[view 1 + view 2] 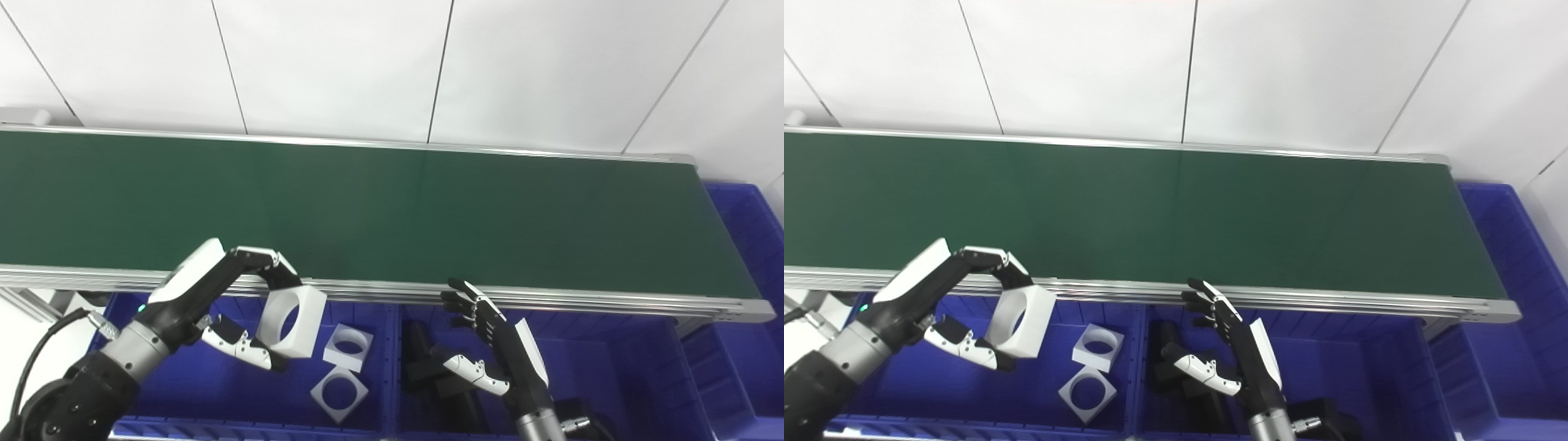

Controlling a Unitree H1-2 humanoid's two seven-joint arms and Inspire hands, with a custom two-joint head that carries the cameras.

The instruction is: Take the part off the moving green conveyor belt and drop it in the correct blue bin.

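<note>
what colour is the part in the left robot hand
White, seen best in the left eye view.

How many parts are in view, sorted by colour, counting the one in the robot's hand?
White square parts with a round hole: 3, one held by the left hand over the left blue bin at, two lying in that bin.
Black parts in the middle bin: a pile, count unclear.
Total countable: 3 white.
</note>
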